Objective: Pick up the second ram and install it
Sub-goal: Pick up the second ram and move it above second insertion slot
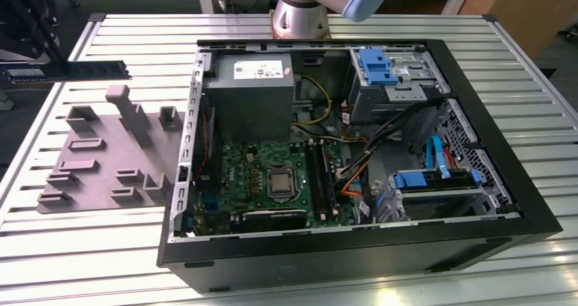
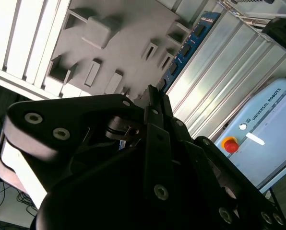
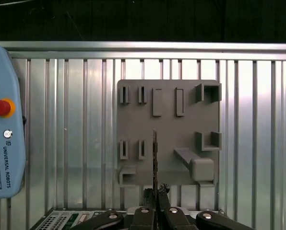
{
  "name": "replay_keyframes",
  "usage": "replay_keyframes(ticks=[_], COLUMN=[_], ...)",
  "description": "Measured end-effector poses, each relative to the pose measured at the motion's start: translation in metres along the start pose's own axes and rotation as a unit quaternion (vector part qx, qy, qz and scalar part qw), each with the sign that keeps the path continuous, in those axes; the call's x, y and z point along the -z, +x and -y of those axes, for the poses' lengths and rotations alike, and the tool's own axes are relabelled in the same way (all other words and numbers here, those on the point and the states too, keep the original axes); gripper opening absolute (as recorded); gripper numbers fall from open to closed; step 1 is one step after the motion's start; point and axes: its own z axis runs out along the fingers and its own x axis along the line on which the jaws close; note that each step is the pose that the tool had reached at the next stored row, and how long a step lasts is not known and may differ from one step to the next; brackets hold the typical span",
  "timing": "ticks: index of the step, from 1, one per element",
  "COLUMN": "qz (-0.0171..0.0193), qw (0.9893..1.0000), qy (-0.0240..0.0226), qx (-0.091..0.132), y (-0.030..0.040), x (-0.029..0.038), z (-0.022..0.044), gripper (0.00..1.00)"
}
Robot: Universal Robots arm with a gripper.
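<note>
Slatted metal surface [image 1: 108,252] carrying one open computer case [image 1: 361,252] and, to the exterior view's left of it, one grey tray [image 1: 99,164] with raised blocks. The second ram [image 1: 81,70] hangs level in the air above the tray, apart from it and well apart from the case. In the first wrist view it appears edge-on, with the end effector [image 3: 156,190] pinching it between closed fingertips near its middle.

The step in hand is judged to be the lift and carry. It is done well with a firm pinch, the stick kept level and its long edge undeflected, clear of the tray's blocks and of the case wall.

Count:
- one stick in the grip
- one tray
- one case
- one green motherboard [image 1: 243,170] inside the case
- one teach pendant [image 3: 1,143] on the surface
</note>
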Motion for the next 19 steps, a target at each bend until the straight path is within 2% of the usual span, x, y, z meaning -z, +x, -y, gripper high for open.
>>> replay_keyframes(ticks=[19], qz=[0.0], qw=[1.0], qy=[-0.0001], qx=[0.0], y=[-0.0002], x=[-0.0001], z=[0.0199], gripper=[0.14])
